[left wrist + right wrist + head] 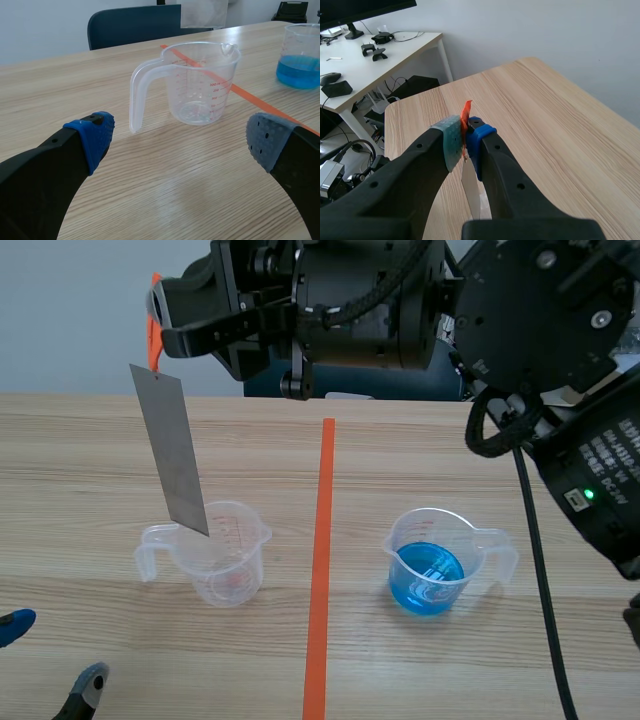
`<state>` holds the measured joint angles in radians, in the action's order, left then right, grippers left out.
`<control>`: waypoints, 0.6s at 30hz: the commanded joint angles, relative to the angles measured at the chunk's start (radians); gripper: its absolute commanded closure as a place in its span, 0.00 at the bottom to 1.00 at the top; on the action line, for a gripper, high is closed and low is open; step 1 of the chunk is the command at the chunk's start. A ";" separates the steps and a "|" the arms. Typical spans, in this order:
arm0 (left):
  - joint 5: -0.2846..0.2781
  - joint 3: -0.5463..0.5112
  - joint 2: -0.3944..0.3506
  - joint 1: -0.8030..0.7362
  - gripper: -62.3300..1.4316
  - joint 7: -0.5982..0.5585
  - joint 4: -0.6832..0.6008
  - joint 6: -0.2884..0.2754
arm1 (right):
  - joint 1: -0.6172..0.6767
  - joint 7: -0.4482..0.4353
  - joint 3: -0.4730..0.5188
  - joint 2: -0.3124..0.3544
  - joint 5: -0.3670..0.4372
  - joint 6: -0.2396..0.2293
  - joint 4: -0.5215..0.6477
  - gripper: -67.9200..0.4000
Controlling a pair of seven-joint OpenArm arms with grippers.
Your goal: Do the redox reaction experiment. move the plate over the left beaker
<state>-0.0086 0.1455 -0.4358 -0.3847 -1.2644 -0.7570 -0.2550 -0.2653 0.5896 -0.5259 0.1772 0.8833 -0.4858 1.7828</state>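
Plate [172, 450]: thin grey metal sheet, hanging near-vertical, slightly tilted, top edge high above the table [80, 470]. An orange tab [154, 335] is at its top end. The lower corner hangs above the rim of the left beaker [215, 555]; from the scene view it looks to be over the mouth, though I cannot tell whether the corner is over the opening or just in front of it.

Right gripper [160, 325]: the arm comes in from the right and crosses the top of the scene. Its fingers are clamped on the plate's orange tab. In the right wrist view the pads press together on the orange tab, with its top sticking up between them and the grey sheet running down below.

Left beaker: clear plastic, handled, red graduations, upright, left of the orange tape line [322, 560]. No coloured liquid shows in it.

Right beaker [435, 560]: the same kind, upright, right of the tape, partly filled with blue liquid.

Left gripper [52, 655]: low at the near left edge of the table, fingers spread wide, holding nothing. Seen from the left wrist, the left beaker [200, 82] stands ahead of it, handle toward the gripper, well apart from the pads [95, 135].
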 commanded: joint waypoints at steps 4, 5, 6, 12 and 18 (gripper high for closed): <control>-0.007 -0.003 -0.002 0.003 0.11 -0.005 -0.016 -0.001 | -0.012 -0.008 0.004 -0.006 0.018 0.000 0.009 0.99; -0.007 -0.003 -0.002 0.003 0.11 0.001 -0.016 -0.001 | -0.012 -0.007 0.004 -0.006 0.018 0.000 0.009 0.99; -0.007 -0.003 -0.002 0.003 0.11 0.006 -0.016 -0.001 | -0.012 -0.007 0.004 -0.005 0.018 0.000 0.009 0.99; -0.007 -0.003 -0.003 0.003 0.11 0.005 -0.016 -0.001 | -0.012 -0.004 0.004 -0.005 0.018 0.000 0.009 0.99; -0.010 -0.003 -0.003 0.003 0.11 -0.003 -0.016 -0.001 | -0.012 -0.004 0.004 -0.005 0.018 0.000 0.009 0.99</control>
<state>-0.0086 0.1455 -0.4355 -0.3847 -1.2469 -0.7570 -0.2550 -0.2653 0.6044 -0.5259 0.1772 0.8833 -0.4862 1.7828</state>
